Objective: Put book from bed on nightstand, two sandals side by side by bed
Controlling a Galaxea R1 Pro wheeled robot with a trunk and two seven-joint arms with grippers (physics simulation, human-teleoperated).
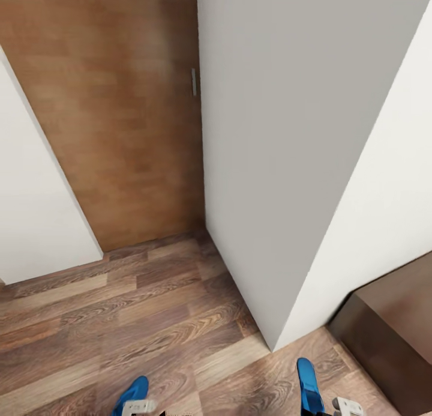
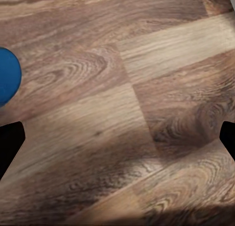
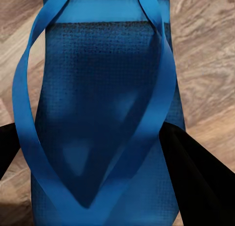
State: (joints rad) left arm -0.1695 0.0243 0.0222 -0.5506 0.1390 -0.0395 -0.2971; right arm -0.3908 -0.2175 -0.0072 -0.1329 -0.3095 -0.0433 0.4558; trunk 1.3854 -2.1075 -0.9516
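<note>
Right now both of the 2 sandals sit at the bottom of my head view, on or just above the wood-plank floor (image 1: 162,320): the left sandal (image 1: 133,391) by my left gripper (image 1: 139,407), and the right sandal (image 1: 308,385) by my right gripper (image 1: 348,407), well apart from each other. A white wall corner (image 1: 270,224) and a brown door (image 1: 120,116) stand ahead, and a dark brown wooden edge (image 1: 390,332), possibly the bed platform, shows at the right.

Through my right wrist camera the right sandal (image 3: 105,113) lies between my dark fingers (image 3: 196,182), which stand on either side of the sole. I judge that I have hold of it, but I cannot tell for certain that the pads are pressing. Through my left wrist camera my fingers (image 2: 10,143) are spread wide with bare floor between them, and the left sandal (image 2: 7,77) sits off to 1 side, outside the gap, so that hand holds nothing.

I judge these flip-flops to be light, with a flexible foam sole and thin, floppy straps (image 3: 156,79). The textured footbed should not slip much. I would pinch across the sole's edges near its middle rather than take the straps, which would let it swing.
</note>
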